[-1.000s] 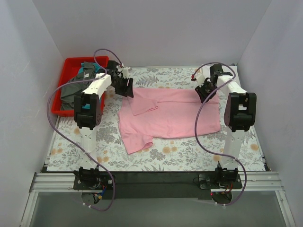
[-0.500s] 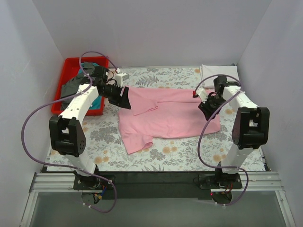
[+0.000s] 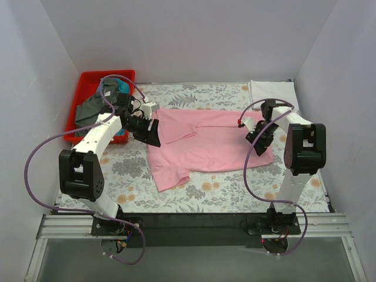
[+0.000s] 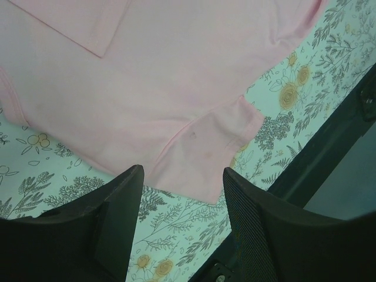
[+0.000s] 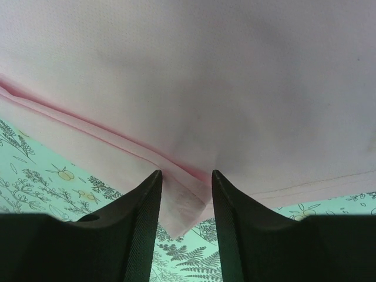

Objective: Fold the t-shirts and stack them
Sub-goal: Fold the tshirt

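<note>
Pink t-shirt: spread flat mid-tabletop on the floral tablecloth, long side running left to right; one sleeve sticks out at the near-left corner, and a small flap lies folded over the body near the far-left part
White t-shirt: folded, at the far right corner of the tabletop, well apart from the pink one
Red bin: far left corner, on the cloth
Dark grey t-shirt: bunched in the bin, inside its near rim
Teal t-shirt: only a scrap shows in the bin behind the left arm
Left end effector: at the pink shirt's left edge; jaws apart, nothing between them; wrist view looks down on the sleeve and hem with tablecloth beyond, fingers clear of the fabric
Right end effector: over the pink shirt's right end; jaws apart, not clamped; wrist view shows a hemmed corner of the shirt lying in the gap between the fingers, low over it; contact with the cloth cannot be told
</note>
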Controlling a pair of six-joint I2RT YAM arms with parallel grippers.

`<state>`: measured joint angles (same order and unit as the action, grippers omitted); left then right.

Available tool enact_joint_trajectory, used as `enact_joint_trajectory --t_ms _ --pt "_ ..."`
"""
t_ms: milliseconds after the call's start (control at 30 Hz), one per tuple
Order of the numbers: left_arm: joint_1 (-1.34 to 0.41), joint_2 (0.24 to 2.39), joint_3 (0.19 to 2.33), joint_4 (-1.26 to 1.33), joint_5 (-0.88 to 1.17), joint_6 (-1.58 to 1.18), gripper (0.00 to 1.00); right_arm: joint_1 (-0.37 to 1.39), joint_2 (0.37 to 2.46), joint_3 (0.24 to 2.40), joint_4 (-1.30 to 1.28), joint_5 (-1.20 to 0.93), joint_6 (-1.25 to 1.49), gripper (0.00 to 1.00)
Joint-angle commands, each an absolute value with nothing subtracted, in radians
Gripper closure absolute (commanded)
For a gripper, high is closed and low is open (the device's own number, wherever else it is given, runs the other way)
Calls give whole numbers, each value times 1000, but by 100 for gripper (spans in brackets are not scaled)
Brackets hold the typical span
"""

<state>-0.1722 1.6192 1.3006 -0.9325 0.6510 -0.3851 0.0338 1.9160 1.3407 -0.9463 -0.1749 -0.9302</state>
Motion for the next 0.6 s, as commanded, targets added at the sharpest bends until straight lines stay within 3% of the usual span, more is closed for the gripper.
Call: enact_joint_trajectory --t_ms 0,267,567 --pt "-175 1585 1319 -916 643 -382 45 31 1882 1341 -986 -146 -942 55" --pt "-175 1598 1324 -916 632 -374 45 31 1753 1302 -1069 -160 -972 64" --pt "-175 1588 1330 -953 607 -338 45 25 1603 1115 -1155 -94 -1078 73"
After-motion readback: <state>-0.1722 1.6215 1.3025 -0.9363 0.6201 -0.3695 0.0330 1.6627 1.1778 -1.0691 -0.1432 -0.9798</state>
